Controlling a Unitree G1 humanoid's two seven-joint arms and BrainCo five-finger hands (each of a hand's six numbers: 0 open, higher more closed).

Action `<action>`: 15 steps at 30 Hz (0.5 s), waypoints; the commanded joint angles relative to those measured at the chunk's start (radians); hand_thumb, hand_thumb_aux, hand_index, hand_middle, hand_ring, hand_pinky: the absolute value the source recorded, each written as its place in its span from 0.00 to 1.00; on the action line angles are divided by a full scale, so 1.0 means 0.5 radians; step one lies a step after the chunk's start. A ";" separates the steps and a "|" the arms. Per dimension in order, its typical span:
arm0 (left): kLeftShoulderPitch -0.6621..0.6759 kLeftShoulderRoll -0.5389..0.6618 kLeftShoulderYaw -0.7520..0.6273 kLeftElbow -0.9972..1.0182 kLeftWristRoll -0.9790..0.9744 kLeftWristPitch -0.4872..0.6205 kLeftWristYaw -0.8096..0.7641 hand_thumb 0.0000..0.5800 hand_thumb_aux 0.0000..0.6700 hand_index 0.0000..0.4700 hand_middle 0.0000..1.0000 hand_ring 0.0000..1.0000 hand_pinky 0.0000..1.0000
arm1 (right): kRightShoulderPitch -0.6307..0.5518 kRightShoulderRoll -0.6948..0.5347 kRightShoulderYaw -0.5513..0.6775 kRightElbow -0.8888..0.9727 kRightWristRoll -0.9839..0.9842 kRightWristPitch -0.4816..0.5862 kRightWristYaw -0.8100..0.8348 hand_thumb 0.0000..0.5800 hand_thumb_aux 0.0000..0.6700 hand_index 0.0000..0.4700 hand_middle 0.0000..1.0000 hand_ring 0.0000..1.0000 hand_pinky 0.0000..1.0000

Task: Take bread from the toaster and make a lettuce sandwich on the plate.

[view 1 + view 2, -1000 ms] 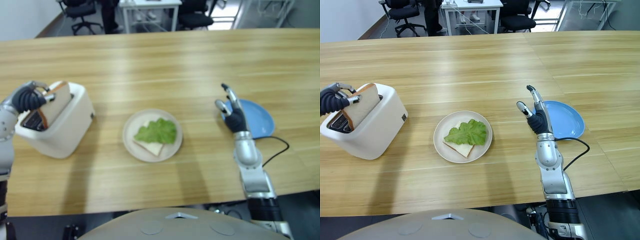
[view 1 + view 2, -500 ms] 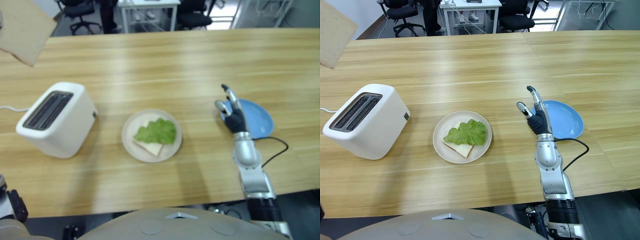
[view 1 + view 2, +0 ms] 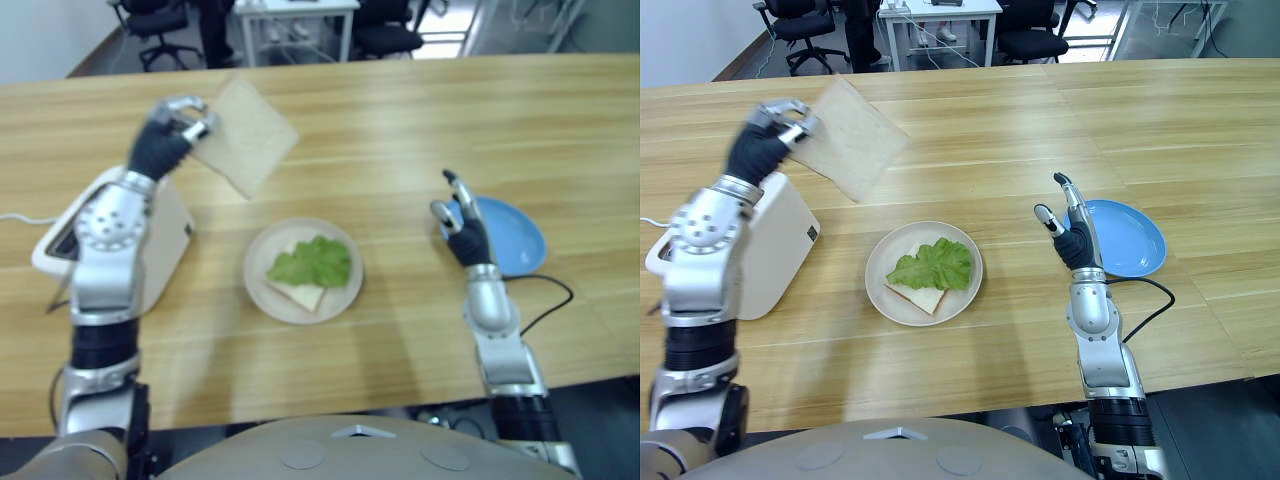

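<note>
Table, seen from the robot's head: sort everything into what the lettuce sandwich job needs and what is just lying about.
Needed: bread slice held in the left hand; toaster; beige plate; lettuce on the bottom slice.
Lying about: blue plate; office chairs at the back.

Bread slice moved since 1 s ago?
Yes. The bread slice, in the left hand, is out of the toaster and now up and right of it.

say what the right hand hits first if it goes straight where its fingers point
Likely nothing: the right hand points away over the wooden table; the blue plate sits just to its right.
</note>
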 commanded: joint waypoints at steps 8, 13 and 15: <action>0.183 -0.238 -0.370 0.872 0.281 -0.233 0.177 1.00 1.00 0.98 1.00 1.00 1.00 | 0.024 -0.006 0.141 -0.033 -0.215 -0.020 -0.035 0.00 0.00 0.00 0.00 0.00 0.00; 0.237 -0.274 -0.376 1.116 0.289 -0.346 0.192 1.00 1.00 0.98 1.00 1.00 1.00 | -0.006 -0.010 0.256 -0.029 -0.342 -0.029 -0.038 0.00 0.00 0.00 0.00 0.00 0.00; 0.245 -0.298 -0.356 1.156 0.242 -0.351 0.166 1.00 1.00 0.98 1.00 1.00 1.00 | -0.015 -0.009 0.287 -0.014 -0.382 -0.026 -0.047 0.00 0.00 0.00 0.00 0.00 0.00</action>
